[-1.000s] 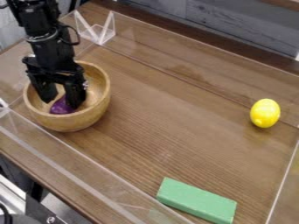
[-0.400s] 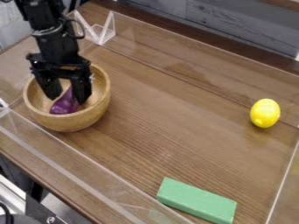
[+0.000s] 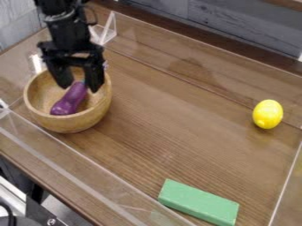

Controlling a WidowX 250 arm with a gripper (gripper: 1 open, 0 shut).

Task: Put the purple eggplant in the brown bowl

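wooden tabletop [image 3: 177,115], brown | dark panel [image 3: 236,28] behind | pale lines across the wood

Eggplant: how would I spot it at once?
Find the wooden bowl near the table's left edge, below the black claw. The eggplant lies inside: glossy, elongated and purple, unlike the yellow lemon far right.

Smooth wooden bowl [image 3: 94,118], glossy purple eggplant [image 3: 71,98]

My view is small and soft-grained, moderately bright. Beyond the brown bowl [image 3: 98,113], the arm [image 3: 69,28] blurs at its edges. Right of the bowl, the tabletop [image 3: 177,115] looks evenly lit, with a faint pale sheen; I can't tell where the light comes from.
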